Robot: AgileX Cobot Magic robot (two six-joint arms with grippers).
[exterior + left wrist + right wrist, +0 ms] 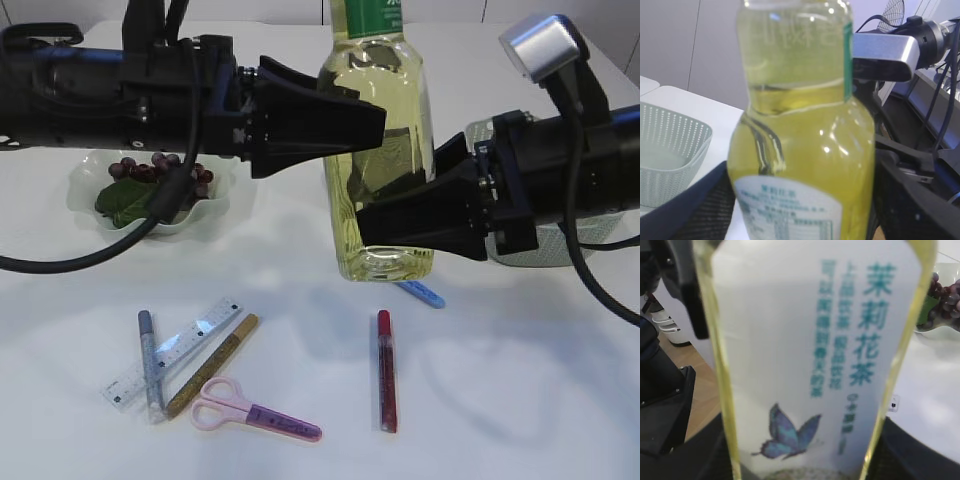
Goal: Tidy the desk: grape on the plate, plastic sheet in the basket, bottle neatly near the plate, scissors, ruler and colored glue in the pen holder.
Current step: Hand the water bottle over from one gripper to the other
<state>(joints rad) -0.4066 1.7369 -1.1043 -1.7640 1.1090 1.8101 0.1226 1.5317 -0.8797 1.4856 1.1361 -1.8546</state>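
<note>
Yellow tea fills the bottle (378,140) held upright above the table right of the grape plate (215,205), the right gripper (400,235) clamped around its lower body, the left gripper (330,125) spread open, seemingly not touching its shoulder.

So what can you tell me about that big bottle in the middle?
The bottle is clear plastic, holding pale yellow-green liquid up to its shoulder. It has a green neck band and a white label printed with teal characters and a blue butterfly. It is held upright above the white table, right of the plate, with the right end effector around its lower body.
</note>
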